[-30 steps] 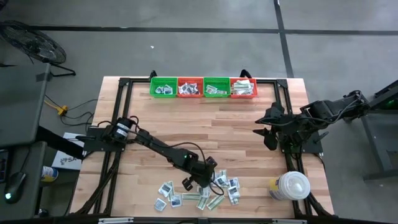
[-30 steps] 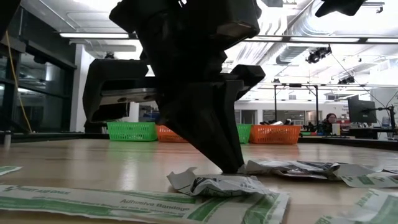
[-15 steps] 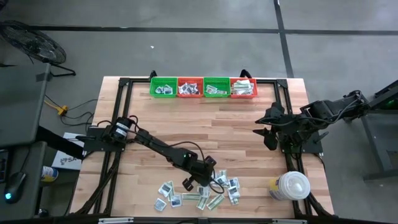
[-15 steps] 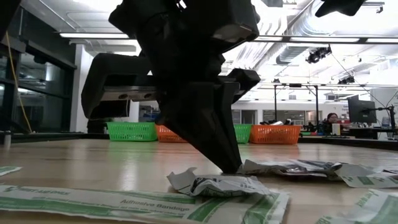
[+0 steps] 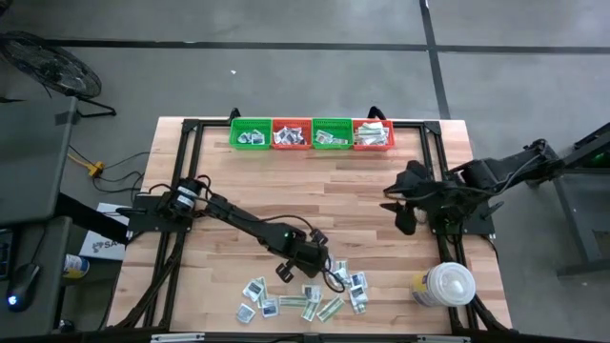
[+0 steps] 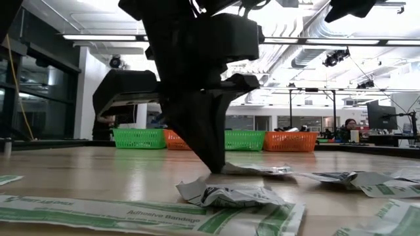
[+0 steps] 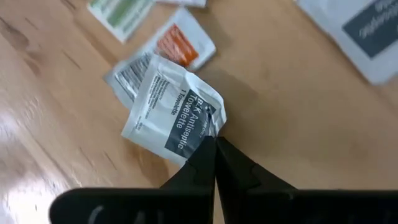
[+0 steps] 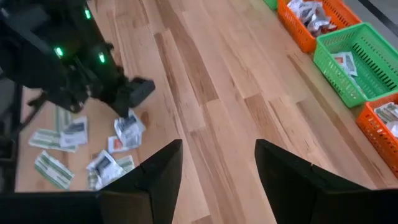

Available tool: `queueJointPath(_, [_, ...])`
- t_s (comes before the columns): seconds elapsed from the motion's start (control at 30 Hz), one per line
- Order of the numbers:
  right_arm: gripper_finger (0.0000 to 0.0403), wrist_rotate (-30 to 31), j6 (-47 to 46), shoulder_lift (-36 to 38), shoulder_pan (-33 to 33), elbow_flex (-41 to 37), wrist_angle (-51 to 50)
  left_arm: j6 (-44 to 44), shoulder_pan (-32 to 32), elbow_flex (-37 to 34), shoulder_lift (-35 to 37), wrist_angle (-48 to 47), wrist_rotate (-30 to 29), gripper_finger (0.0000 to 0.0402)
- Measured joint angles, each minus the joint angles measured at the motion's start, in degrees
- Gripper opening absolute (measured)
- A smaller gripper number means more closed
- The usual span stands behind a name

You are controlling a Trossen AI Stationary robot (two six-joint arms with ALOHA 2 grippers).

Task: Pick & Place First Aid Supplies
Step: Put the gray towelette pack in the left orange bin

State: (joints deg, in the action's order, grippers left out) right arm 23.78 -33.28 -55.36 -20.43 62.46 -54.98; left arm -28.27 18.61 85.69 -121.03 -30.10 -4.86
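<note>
The left gripper (image 7: pixel 214 142) is clenched on the corner of a towelette packet (image 7: pixel 176 114), a white square with a dark label reading "Antiseptic Towelette". In the left wrist view the packet is creased and hangs from the fingertips (image 7: pixel 205 152) above the table (image 7: pixel 298 112). An orange-marked packet (image 7: pixel 183 42) and a pale-green strip (image 7: pixel 118 12) lie flat on the wood past it. In the high view the left gripper (image 5: pixel 307 259) sits at the upper edge of the pile (image 5: pixel 305 295) of packets scattered near the table's front edge. In the low view it (image 6: pixel 213 164) stands behind a crumpled packet (image 6: pixel 226 195) and a long bandage strip (image 6: pixel 144 213).

The right gripper (image 8: pixel 217 168) is released, its fingers (image 8: pixel 155 180) about half open. It hovers over bare wood at the table's right side (image 5: pixel 405 205), well apart from the pile. A white round container (image 5: pixel 446 284) stands near the front right corner.

Four baskets line the far edge: green (image 5: pixel 250 133), orange (image 5: pixel 291 133), green (image 5: pixel 332 133), orange (image 5: pixel 373 134), each holding packets.
</note>
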Motion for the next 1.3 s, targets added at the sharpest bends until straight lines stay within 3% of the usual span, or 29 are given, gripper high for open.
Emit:
queueJointPath(0.33, [0.0195,-0.6,0.7,-6.6,0.0,0.0,0.6,0.0,0.0,6.5,0.1,-10.2,-1.4,0.0000])
queueJointPath(0.67, [0.0195,-0.2,0.6,-5.7,0.0,0.0,0.8,1.1,-1.6,16.3,0.2,-21.6,-6.8,0.0000])
queueJointPath(1.0, [0.0195,1.8,0.7,-3.4,0.1,0.0,1.4,-0.6,-10.3,17.1,5.4,-28.9,-10.0,0.0000])
queueJointPath(1.3, [0.0195,8.0,1.8,-1.7,0.2,0.0,2.6,-13.6,-22.9,17.1,9.4,-31.9,-9.4,0.0000])
